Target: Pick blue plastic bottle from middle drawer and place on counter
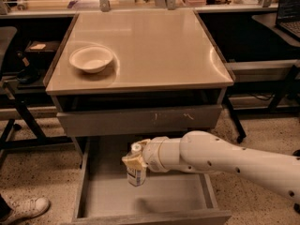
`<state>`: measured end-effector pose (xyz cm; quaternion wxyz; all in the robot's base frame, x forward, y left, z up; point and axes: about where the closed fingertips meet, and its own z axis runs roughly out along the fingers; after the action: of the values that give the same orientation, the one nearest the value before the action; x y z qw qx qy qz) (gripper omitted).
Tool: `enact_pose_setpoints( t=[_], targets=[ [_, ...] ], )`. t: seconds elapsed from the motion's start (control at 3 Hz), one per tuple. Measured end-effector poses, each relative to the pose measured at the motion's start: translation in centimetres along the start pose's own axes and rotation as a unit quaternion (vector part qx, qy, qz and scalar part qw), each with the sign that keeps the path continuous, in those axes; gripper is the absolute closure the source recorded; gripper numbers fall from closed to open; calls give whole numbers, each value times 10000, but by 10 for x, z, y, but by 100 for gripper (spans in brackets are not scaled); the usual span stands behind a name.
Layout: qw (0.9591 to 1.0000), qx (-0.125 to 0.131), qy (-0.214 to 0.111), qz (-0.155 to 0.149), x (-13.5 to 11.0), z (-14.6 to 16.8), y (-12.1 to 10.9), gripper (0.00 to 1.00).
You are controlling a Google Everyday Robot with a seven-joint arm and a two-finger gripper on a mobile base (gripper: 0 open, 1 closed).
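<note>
The glossy tan counter (159, 46) tops a grey cabinet and carries a pale bowl (91, 58) near its left edge. Behind it runs a long, cluttered bench (140, 3) with metal posts, and the floor (37, 172) around the cabinet is speckled stone. Under the counter, a grey upper drawer (140, 121) with pale scratches on its front sits pushed in. Below it the middle drawer (154, 198) is pulled out wide, its plain grey bottom showing. A white arm (225, 158) reaches in from the right above that drawer. Its gripper (135, 163), over the drawer's left-centre, is clenched around the blue plastic bottle (136, 176). The bottle stands upright, white cap above the fingers and label below. It appears to hang clear of the drawer bottom, with a soft shadow beneath it, though the angle makes contact hard to rule out. The fingers cover the bottle's middle, the arm hides the drawer's right rear, and the lower edge cuts off the drawer front and a white shoe (26, 207) at bottom left.
</note>
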<state>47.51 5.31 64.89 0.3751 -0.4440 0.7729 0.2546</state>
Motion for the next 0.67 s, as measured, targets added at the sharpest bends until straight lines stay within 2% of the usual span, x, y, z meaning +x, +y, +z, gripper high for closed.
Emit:
enact_pose_setpoints(
  t=[0.33, 0.67],
  targets=[
    [10000, 83, 49, 18, -29, -19, -17, 100],
    [9995, 291, 138, -50, -62, -45, -43, 100]
  ],
)
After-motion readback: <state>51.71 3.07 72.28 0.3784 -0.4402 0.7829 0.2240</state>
